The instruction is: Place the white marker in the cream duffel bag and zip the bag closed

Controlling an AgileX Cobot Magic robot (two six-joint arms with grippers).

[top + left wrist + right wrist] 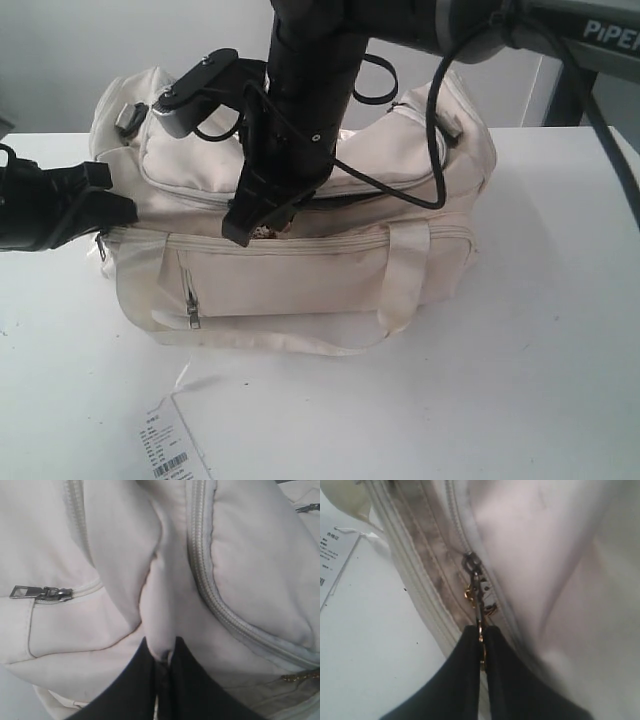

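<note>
Cream duffel bag [300, 285], zip pull [478, 597] — right jaws clamped

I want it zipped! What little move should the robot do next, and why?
Probably slide the grey metal zip pull toward the dark opening: the right gripper is shut on it, and the left gripper pinches the cream fabric duffel bag.

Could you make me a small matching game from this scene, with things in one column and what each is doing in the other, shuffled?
Things:
1. left gripper
2. right gripper
3. paper barcode tag

States:
A. lies flat on the white table
B. pinches a fold of the cream duffel bag
C. is shut on the bag's zip pull

Pairs: 1-B; 2-C; 3-A
</note>
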